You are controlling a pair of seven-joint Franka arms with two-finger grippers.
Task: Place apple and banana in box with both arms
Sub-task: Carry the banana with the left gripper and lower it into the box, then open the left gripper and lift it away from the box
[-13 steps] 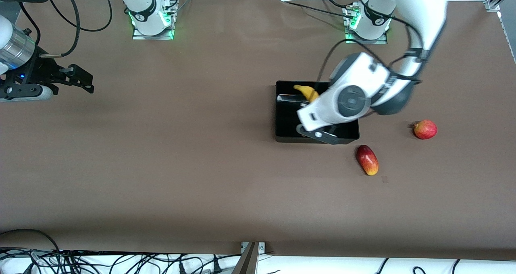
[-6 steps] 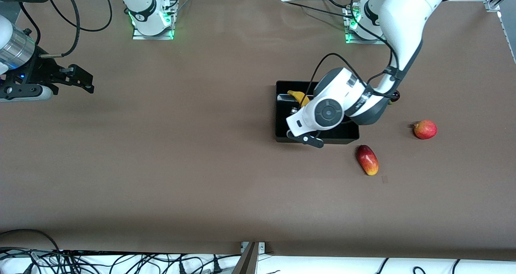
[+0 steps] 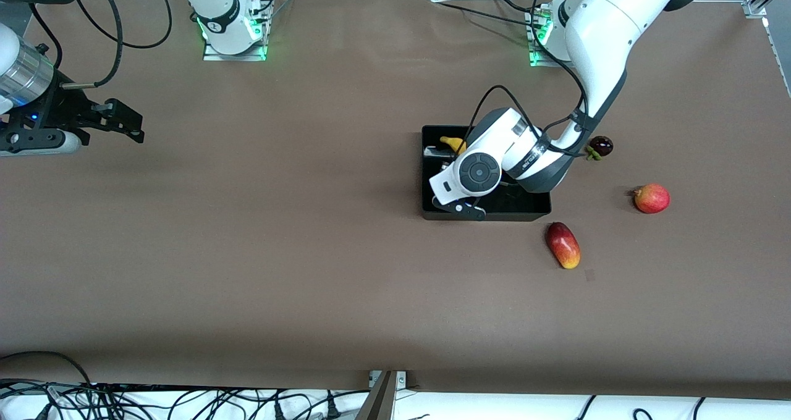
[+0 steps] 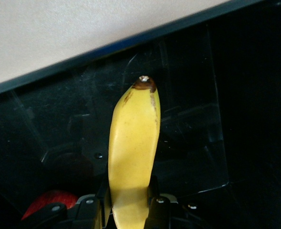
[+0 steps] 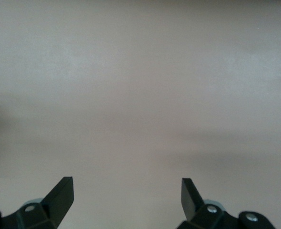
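Inside the box (image 3: 531, 209), the left gripper (image 4: 129, 210) clamps the banana (image 4: 133, 143); at nine o'clock, the right gripper (image 5: 127, 195) waits, fingers apart.

Yellow banana (image 4: 133, 148) with dark-brown tip, glossy black box (image 3: 531, 209), brown table (image 3: 309, 222), red-yellow elongated fruit (image 3: 563, 245), pinkish-red round fruit (image 3: 652, 198), dark purple fruit (image 3: 600, 146).

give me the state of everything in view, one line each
banana: held in the left gripper, inside the box
left gripper: shut on the banana, down in the box
box: open-topped, a red fruit partly visible in it
right gripper: open, empty, waiting over bare table at the right arm's end
elongated red-and-yellow fruit: lying on the table
pinkish-red round fruit: on the table
dark fruit: on the table beside the box
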